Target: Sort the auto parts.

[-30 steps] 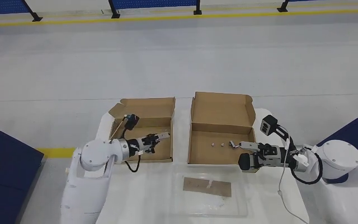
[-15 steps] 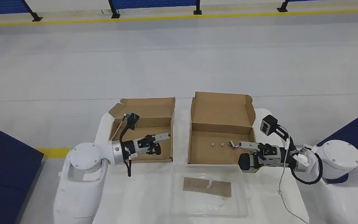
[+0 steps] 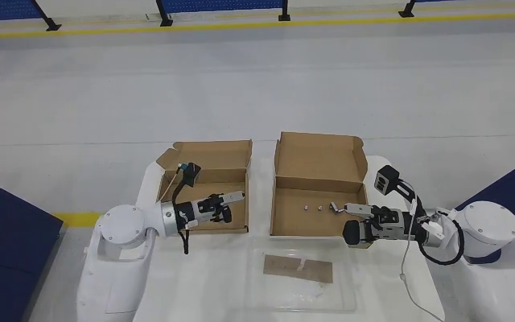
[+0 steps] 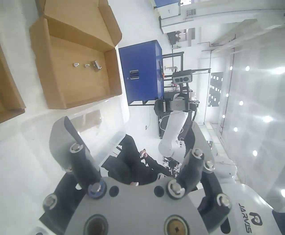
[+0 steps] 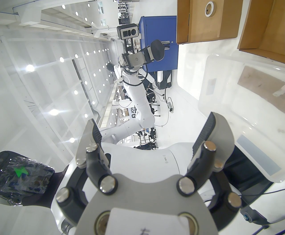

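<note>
Parts (image 4: 96,66) lie in box (image 4: 66,89), well apart from left fingers (image 4: 61,135) and right fingers (image 5: 219,131) (both spread wide, empty); arms face each other

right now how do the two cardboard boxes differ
Contents: the left arm's box holds one white ring; the right arm's box holds three small metal parts. Size: the left arm's box looks narrower than the right arm's box in the top view. Both are open brown cardboard.
</note>
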